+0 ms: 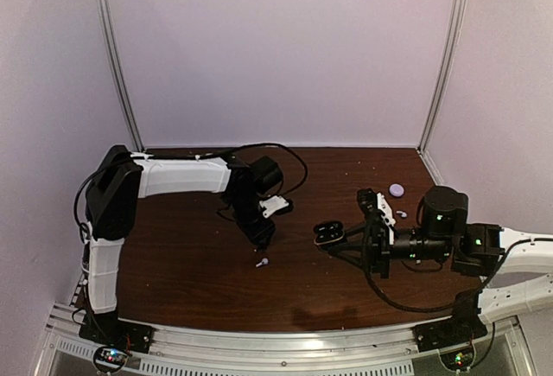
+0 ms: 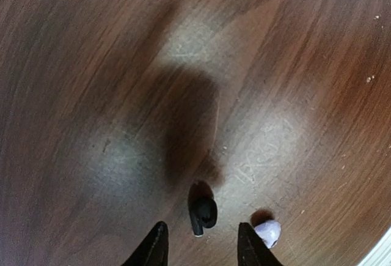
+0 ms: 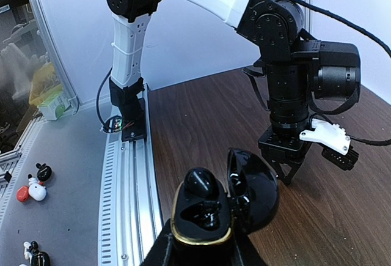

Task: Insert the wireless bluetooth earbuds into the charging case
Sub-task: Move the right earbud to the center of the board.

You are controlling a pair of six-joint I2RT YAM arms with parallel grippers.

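A black earbud [image 2: 203, 213] lies on the wooden table between the fingertips of my left gripper [image 2: 203, 247], which is open and touches nothing. A white earbud [image 2: 267, 232] rests just outside the right finger; from above, this white earbud [image 1: 262, 263] shows just below my left gripper [image 1: 258, 243]. My right gripper [image 3: 201, 249] is shut on the black charging case [image 3: 204, 217], held off the table with its lid [image 3: 256, 189] swung open. One black earbud [image 3: 201, 183] sits in a socket of the case; the socket beside it is empty. In the top view the case [image 1: 328, 233] hangs right of the left gripper.
A small purple disc [image 1: 396, 190] and some small white pieces [image 1: 402, 214] lie at the back right, behind the right arm. The left arm's base and the metal rail [image 3: 125, 174] run along the table's near edge.
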